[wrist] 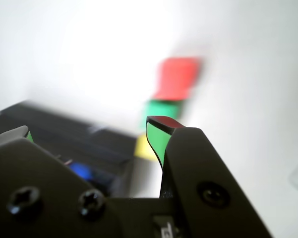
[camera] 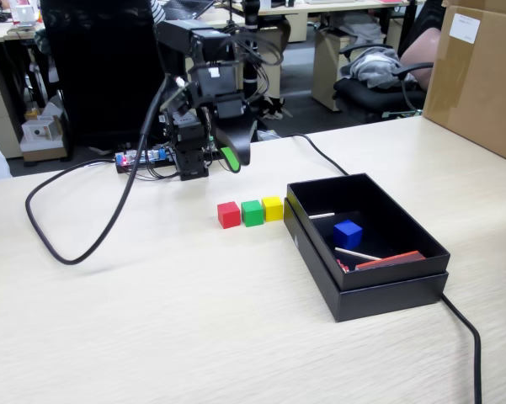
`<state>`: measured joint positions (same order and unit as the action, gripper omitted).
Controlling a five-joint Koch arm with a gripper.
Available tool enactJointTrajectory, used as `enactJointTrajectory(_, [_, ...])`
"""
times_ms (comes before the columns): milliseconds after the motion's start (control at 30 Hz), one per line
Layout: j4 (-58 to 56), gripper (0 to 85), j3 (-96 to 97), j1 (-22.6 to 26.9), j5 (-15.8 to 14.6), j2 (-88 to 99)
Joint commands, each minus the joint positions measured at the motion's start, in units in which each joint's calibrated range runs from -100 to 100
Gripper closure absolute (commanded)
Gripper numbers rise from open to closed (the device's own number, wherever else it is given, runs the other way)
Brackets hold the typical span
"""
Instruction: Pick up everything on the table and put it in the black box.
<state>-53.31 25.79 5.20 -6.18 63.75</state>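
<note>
So from my end the table [camera: 194,320] is mostly bare beige wood-grain, which I figure is why the cubes stand out so well on the fixed cam. The brown carton [camera: 480,80] sits off at the far right edge and isn't part of this. The arm [camera: 204,93] is hunched up at the back of the table with the gripper [camera: 232,156] pointing down, hanging above the table behind the row of cubes and not touching any of them. Jaws look apart to me: in the wrist view I see one green-lined tip on the right and another tip way off on the left with a clear gap between, nothing in it. The box [camera: 387,290] is matte black and shallow with that doubled rim, parked right next to the cube row, I guess so each drop is a short hop. Inside it there's already the blue cube [camera: 348,233], plus a red strip [camera: 391,260] and a couple of white sticks [camera: 358,253] that aren't mine to move. Still out on the table are the yellow cube [camera: 273,208], green cube [camera: 253,212] and red cube [camera: 229,214], lined up side by side and touching or nearly so, yellow just beside the box wall. All small, plain, same size, sharp edges, should pinch fine. So one in, three to go by my count. Wrist cam is blurry and blown out, but the three colours show up stacked past the jaw tip.
</note>
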Motion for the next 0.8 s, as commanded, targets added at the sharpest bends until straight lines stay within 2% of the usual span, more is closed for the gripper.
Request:
enactJointTrajectory(0, [-0.5,38.8,3.1,0.1,-0.4,3.1])
enactJointTrajectory(500, [5.0,37.9,8.3,-0.4,-0.6,-17.2])
enactJointTrajectory(767, [9.5,41.5,8.8,-1.6,0.8,-22.3])
